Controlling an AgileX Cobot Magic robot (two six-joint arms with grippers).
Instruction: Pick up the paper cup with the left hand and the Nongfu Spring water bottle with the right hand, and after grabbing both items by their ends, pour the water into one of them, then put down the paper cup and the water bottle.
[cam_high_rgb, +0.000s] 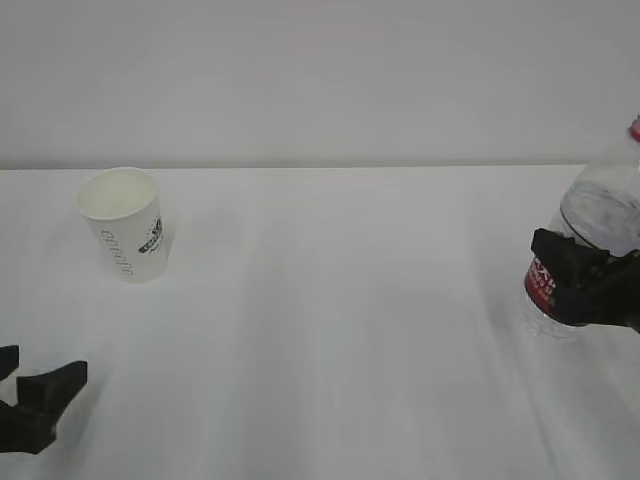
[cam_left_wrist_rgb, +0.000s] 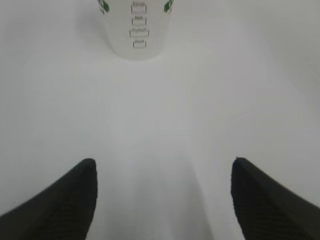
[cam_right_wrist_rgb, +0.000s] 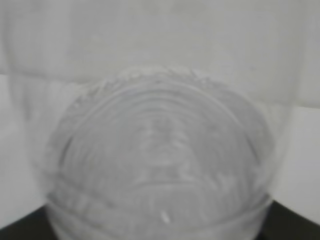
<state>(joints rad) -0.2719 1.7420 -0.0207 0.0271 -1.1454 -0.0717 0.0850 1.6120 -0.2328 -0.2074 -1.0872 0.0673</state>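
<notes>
The paper cup (cam_high_rgb: 123, 222) stands free on the desk (cam_high_rgb: 340, 320) at upper left, well apart from the wide-open, empty left hand (cam_high_rgb: 30, 390) at lower left. At the right edge, the right hand (cam_high_rgb: 580, 285) grips the Nongfu Spring water bottle (cam_high_rgb: 592, 240). Whether pouring is done cannot be told.

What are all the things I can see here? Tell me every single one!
paper cup: one, white with a dark green logo and grey letters, standing upright on the far left part of the table, nothing touching it.
water bottle: one, clear plastic with a red label, at the right edge of the table, tilted a little.
table: one, white, under everything.
wall: one, plain white, behind the table.
left gripper: one, black, low in the near left corner, jaws open, apart from the cup.
right gripper: one, black, closed around the bottle at its label.
</notes>
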